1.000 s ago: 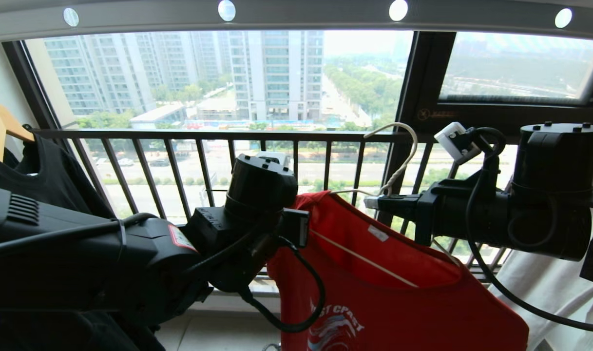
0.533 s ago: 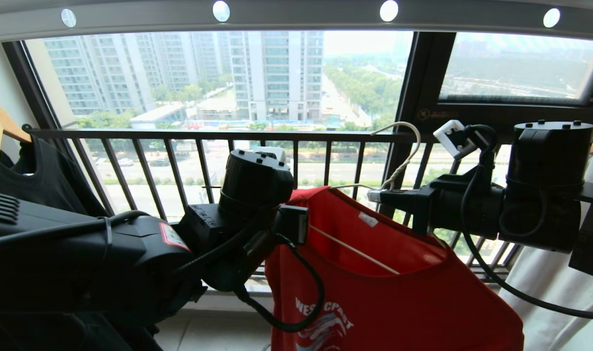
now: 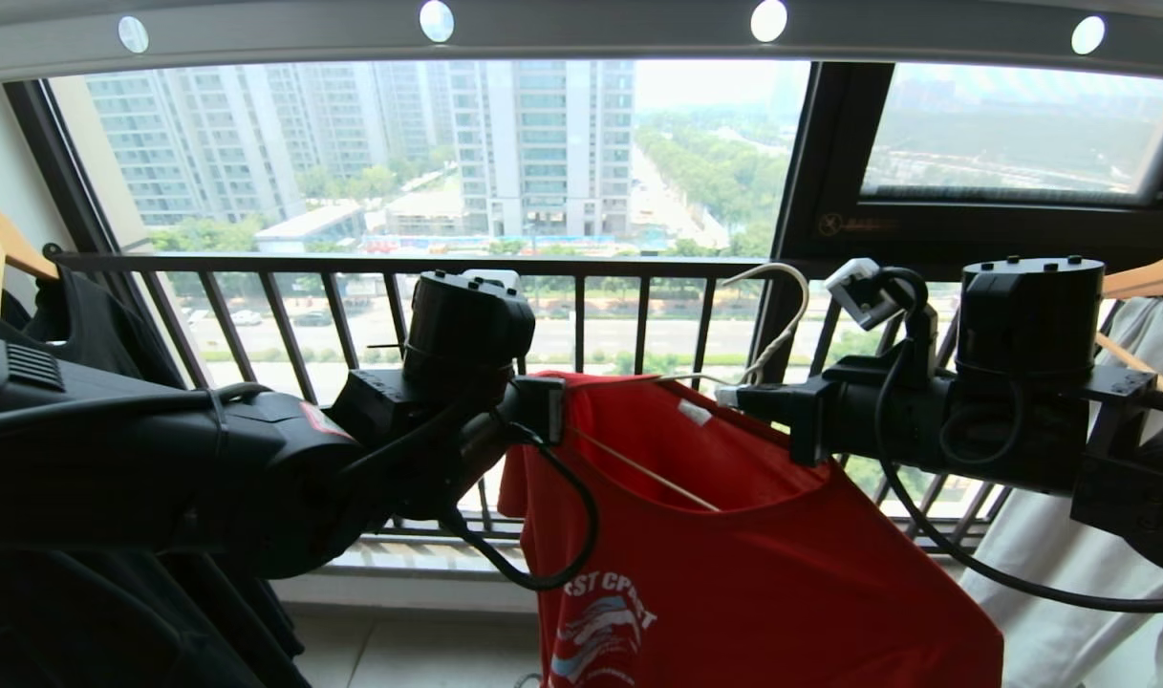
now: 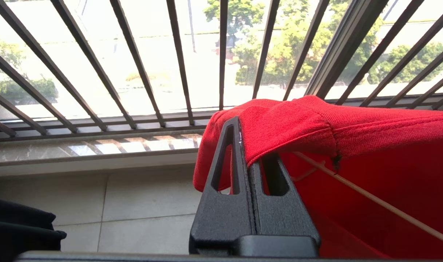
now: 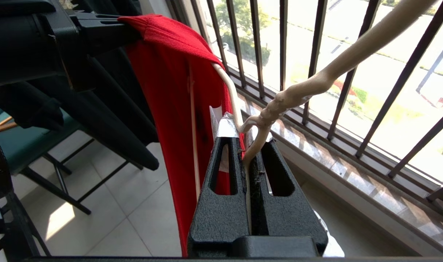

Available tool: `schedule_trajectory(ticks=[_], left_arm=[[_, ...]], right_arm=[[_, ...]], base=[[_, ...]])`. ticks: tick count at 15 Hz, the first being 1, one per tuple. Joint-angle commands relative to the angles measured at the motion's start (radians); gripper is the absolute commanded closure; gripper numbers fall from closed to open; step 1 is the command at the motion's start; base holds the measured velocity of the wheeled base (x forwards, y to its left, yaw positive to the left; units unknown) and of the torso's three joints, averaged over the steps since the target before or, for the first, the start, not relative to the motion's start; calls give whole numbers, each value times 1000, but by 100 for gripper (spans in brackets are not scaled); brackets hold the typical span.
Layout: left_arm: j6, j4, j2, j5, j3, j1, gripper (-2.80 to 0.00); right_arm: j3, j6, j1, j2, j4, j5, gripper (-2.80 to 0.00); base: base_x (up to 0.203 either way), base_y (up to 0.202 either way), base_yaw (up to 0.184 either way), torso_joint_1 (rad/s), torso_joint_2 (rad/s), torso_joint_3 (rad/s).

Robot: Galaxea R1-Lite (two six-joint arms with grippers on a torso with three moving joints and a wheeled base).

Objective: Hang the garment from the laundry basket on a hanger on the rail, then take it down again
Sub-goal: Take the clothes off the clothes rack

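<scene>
The right hand (image 5: pixel 248 160) pinches the hanger (image 5: pixel 301 91) at its neck, hook up, well below the rail (image 3: pixel 581 33). The left hand (image 4: pixel 245 145) is pressed together on the shirt's (image 3: pixel 734 545) shoulder. The shirt hangs between them, so both must rise.

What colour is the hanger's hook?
Pale off-white; the hanger shows best in the right wrist view.

- My red T-shirt (image 3: pixel 734 573): white chest lettering, partly hidden; I read "ST CP…T".
- Window frame (image 3: pixel 858 225): small gold mark, unreadable to me.
</scene>
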Motion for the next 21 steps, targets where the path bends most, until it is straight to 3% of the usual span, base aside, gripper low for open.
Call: schedule_trajectory(ticks=[1,3,11,14,19,21], left_arm=[[13,0,43,-6,-21,65,0],[29,-2,79,-38,-28,95,0],[17,-13,196,-56,-117,196,0],[14,2,164,-140,-96,207,0],[26,17,160,-163,-58,202,0],[24,19,134,-224,-39,196,0]], right_arm=[[1,2,-3,5,-2,4,0],[1,0,-6,5,-2,5,0],[-2,-12,-16,17,-4,4,0],[-12,-11,-30,21,-4,2,0],[-24,-6,-36,24,-4,1,0],[-23,-6,-40,21,-4,2,0]], base=[[0,0,0,0,0,0],[0,0,0,0,0,0],[0,0,0,0,0,0],[0,0,0,0,0,0],[0,0,0,0,0,0],[0,0,0,0,0,0]])
